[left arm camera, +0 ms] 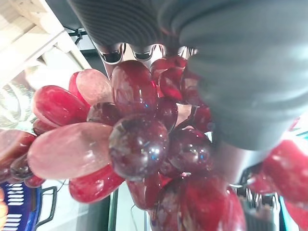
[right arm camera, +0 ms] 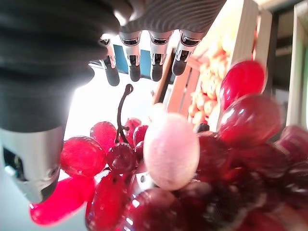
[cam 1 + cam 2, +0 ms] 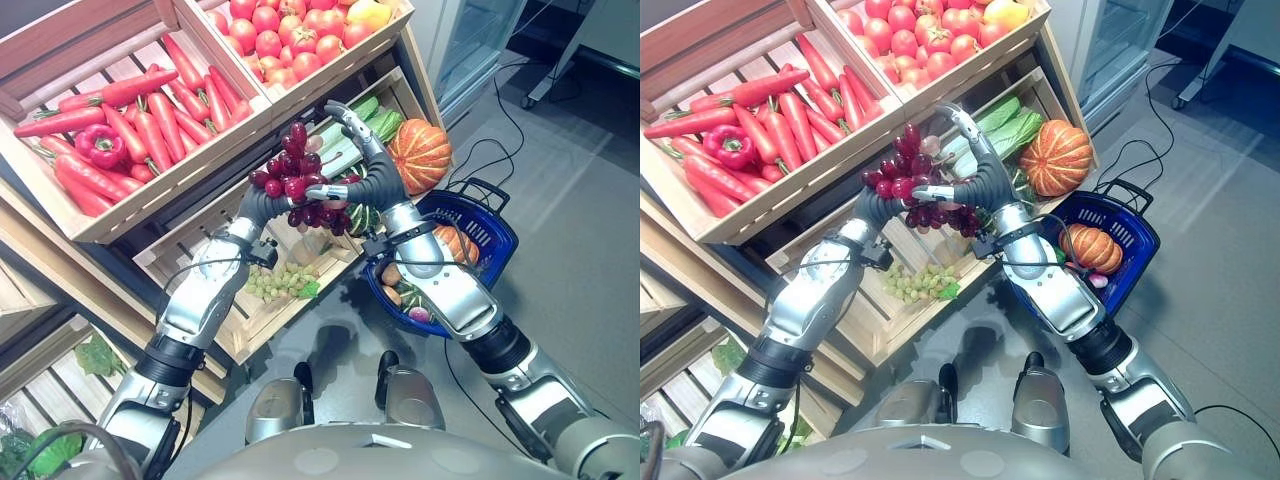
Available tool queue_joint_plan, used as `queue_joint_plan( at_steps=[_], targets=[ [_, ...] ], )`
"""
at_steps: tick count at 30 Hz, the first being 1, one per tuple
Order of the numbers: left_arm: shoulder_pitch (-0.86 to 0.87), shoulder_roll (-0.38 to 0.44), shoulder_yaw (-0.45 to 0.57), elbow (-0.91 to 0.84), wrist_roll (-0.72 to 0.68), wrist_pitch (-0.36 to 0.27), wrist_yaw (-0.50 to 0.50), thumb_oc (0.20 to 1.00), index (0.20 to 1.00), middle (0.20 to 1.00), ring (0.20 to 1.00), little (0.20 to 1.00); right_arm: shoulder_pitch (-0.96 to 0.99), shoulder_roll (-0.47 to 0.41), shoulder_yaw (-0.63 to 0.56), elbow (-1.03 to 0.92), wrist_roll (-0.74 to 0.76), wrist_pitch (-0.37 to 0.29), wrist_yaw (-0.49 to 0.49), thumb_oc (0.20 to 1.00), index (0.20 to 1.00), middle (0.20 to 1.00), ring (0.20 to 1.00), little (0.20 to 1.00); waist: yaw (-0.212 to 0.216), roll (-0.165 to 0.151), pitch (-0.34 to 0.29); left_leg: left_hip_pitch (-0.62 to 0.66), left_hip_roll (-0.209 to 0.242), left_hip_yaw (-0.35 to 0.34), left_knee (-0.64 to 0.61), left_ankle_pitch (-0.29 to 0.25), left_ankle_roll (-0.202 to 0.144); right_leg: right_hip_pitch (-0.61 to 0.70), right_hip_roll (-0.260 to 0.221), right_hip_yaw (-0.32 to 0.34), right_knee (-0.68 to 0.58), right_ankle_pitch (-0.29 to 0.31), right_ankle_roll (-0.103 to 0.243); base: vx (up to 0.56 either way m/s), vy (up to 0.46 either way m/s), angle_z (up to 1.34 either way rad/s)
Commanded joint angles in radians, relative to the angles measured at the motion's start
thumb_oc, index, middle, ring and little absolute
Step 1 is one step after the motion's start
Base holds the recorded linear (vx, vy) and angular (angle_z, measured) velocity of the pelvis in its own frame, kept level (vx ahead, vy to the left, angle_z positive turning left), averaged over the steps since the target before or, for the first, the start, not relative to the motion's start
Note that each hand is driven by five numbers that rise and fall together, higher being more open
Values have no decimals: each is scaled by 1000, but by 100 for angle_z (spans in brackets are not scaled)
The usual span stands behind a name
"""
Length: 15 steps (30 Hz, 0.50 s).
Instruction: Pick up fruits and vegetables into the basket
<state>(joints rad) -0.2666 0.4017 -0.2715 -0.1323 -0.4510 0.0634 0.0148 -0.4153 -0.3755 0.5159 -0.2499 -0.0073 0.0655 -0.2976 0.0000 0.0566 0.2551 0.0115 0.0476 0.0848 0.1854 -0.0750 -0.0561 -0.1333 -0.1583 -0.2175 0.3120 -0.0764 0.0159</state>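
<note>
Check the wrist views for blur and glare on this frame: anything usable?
Left wrist view: the red grapes fill the near field, soft-edged, with small highlights; background washed out. Right wrist view: bright backlight behind the right hand, grapes blurred, stem readable. Eye views: evenly lit, blue basket sharp.

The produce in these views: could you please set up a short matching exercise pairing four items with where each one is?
Items:
1. red grapes
2. green grapes
3. red pepper
4. small pumpkin

Places:
A. in the blue basket
B. among the carrots
C. between the left hand and right hand
D. in the lower wooden crate

Pairs: 1-C, 2-D, 3-B, 4-A
</note>
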Motion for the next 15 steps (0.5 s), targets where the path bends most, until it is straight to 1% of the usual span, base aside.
queue_joint_plan(
  at_steps=[1, 4, 6, 8, 11, 15],
  targets=[
    [-53, 8, 49, -122, -24, -87, 44, 200, 200, 200, 200, 200, -4, 27, -51, -112, -64, -75, -50, 1000, 1000, 1000, 1000, 1000, -5, -23, -12, 24, -8, 24, 23, -69, 32, 150, -55, 40, -108, -23, 112, -18, 29, -7],
    [-23, 6, 88, -139, -43, -113, 70, 200, 200, 200, 200, 200, 44, 11, -85, -144, -53, -81, -53, 1000, 1000, 1000, 1000, 1000, -12, -18, -10, 24, -9, 26, 19, -69, 31, 146, -57, 44, -106, -25, 113, -22, 39, -6],
    [5, 1, 119, -147, -62, -141, 76, 200, 200, 200, 200, 200, 86, 2, -100, -162, -14, -78, -19, 1000, 1000, 1000, 1000, 1000, -16, -16, -10, 24, -11, 27, 17, -70, 31, 142, -58, 46, -103, -27, 114, -22, 32, -7],
    [19, -2, 137, -154, -80, -152, 74, 200, 200, 200, 200, 200, 107, -5, -104, -172, 6, -65, 14, 1000, 1000, 1000, 1000, 1000, -18, -16, -9, 23, -12, 27, 16, -70, 31, 140, -59, 48, -102, -29, 114, -9, 12, -2],
    [31, -8, 159, -166, -106, -169, 70, 200, 200, 200, 200, 200, 125, -14, -95, -173, 36, -58, 51, 1000, 1000, 1000, 1000, 1000, -18, -16, -4, 22, -13, 27, 16, -69, 31, 137, -60, 48, -98, -31, 112, 0, 0, 0],
    [27, -22, 160, -181, -133, -180, 57, 200, 200, 200, 200, 200, 116, -6, -74, -163, 16, -58, 80, 1000, 1000, 1000, 1000, 1000, -15, -16, 1, 16, -15, 25, 20, -70, 31, 134, -62, 46, -94, -34, 110, 0, 0, 0]
  ],
)
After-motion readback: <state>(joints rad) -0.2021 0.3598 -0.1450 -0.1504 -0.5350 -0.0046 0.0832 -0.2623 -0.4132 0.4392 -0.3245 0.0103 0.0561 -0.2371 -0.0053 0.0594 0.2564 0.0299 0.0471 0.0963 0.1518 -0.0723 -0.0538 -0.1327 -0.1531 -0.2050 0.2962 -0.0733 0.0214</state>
